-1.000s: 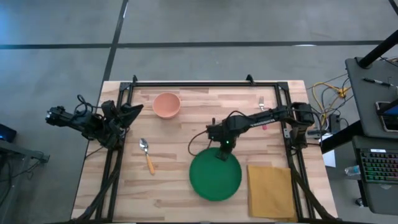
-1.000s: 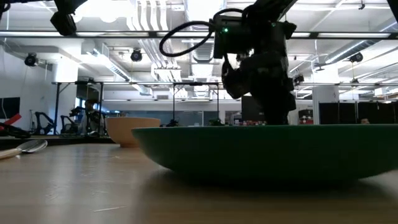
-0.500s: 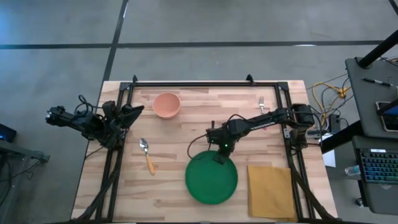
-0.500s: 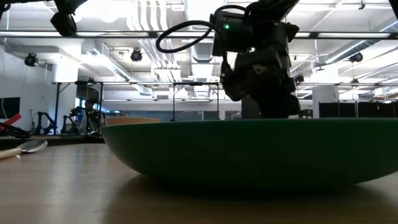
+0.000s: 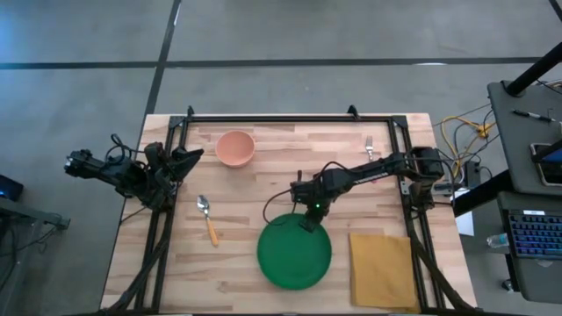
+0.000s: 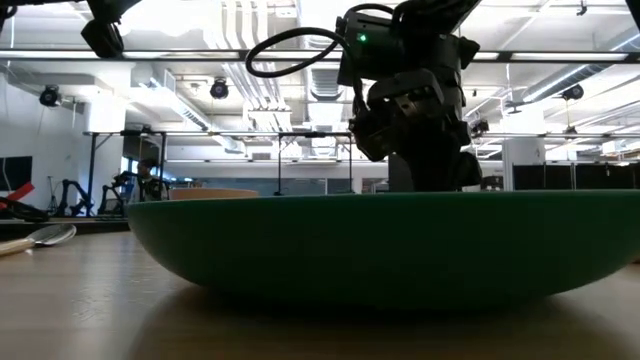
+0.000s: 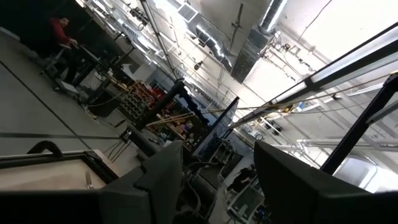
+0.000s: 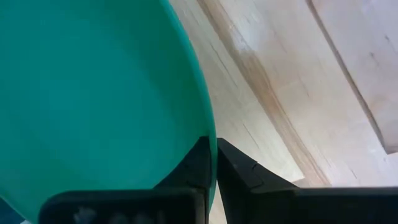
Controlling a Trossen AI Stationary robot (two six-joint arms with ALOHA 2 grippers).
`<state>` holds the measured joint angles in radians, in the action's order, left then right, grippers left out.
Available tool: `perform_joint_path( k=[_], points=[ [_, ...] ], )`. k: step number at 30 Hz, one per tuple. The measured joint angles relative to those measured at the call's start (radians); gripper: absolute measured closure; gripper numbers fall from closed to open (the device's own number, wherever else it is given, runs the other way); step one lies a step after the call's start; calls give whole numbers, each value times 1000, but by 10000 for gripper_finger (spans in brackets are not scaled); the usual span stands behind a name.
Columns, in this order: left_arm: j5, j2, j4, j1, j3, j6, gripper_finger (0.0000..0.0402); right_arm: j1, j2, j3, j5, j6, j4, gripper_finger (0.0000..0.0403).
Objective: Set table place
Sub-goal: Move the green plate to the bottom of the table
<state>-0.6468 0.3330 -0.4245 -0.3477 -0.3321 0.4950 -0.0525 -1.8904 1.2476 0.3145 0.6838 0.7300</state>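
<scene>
From above, the right gripper [image 5: 309,219] reaches out over the middle of the table [image 5: 263,180] and meets the far rim of the green plate [image 5: 294,254], which lies on the planks directly in front of it toward the near edge. The mustard napkin [image 5: 380,268] lies flat to the right of the gripper, just beside the plate but apart from it. The orange-handled spoon [image 5: 207,219] rests well off to the gripper's left, and the peach bowl [image 5: 235,147] stands less far left and toward the far edge. The fork [image 5: 370,146] lies behind the gripper, near the far right corner, close to the black frame [image 5: 290,118]. The left gripper [image 5: 189,156] waits folded back at the table's left edge, raised off the wood.

At table height, the plate [image 6: 385,245] fills most of the width, its underside curving down to the wood, and the right gripper [image 6: 425,170] comes down onto its rim from above. The spoon [image 6: 40,238] shows far to the left.

The left wrist camera looks up into the room; its two dark fingers [image 7: 165,171] stand spread with a clear gap between them, holding nothing.

In the right wrist camera, the fingers [image 8: 233,171] are pinched on the plate's [image 8: 93,99] rim, one on each face of it, with bare planks [image 8: 311,93] beside.
</scene>
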Motion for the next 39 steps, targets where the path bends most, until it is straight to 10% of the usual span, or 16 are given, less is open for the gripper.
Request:
perform_joint_path(
  k=[17, 22, 39],
  points=[
    [0, 0, 25, 0, 0, 23, 217, 2, 7, 66, -172, -102, 7, 231],
    [0, 7, 26, 1, 0, 18, 217, 44, 10, 119, -330, -181, 84, 219],
    [-22, 15, 22, 1, 1, -108, 217, 258, 10, 275, -304, -171, -78, 218]
  ],
)
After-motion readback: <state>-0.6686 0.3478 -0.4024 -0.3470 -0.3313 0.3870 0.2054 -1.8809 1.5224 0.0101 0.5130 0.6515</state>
